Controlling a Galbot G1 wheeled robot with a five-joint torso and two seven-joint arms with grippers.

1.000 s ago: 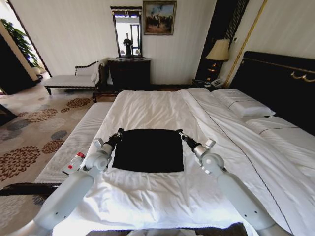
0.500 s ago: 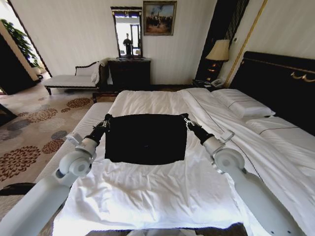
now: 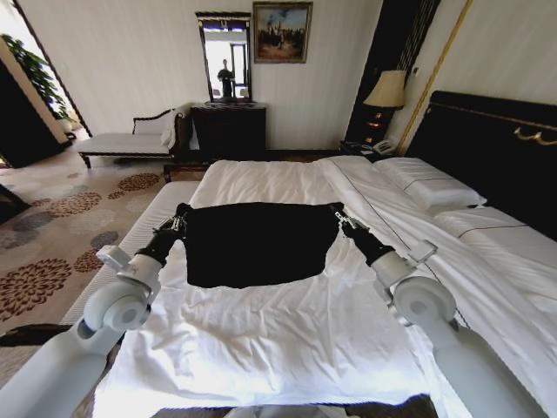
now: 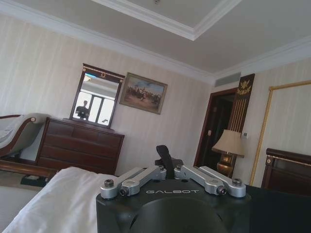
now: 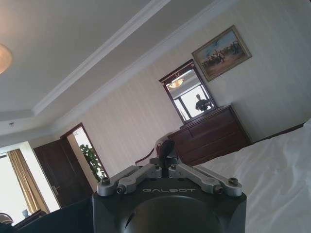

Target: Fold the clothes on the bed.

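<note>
Left end effector [image 3: 181, 215] was at the left far corner of the black T-shirt [image 3: 257, 244], fingers closed on the fabric edge. The T-shirt was held stretched above the white bed [image 3: 287, 348], near its middle, no lettering readable on the upturned side. Right end effector [image 3: 341, 218] was pinched on the right far corner of the T-shirt. "GALBOT" was printed in white on both wrist housings, as seen in the left and right wrist views.

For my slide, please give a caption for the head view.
Both claws, left and right, hold the black T-shirt stretched over the white bed.
</note>
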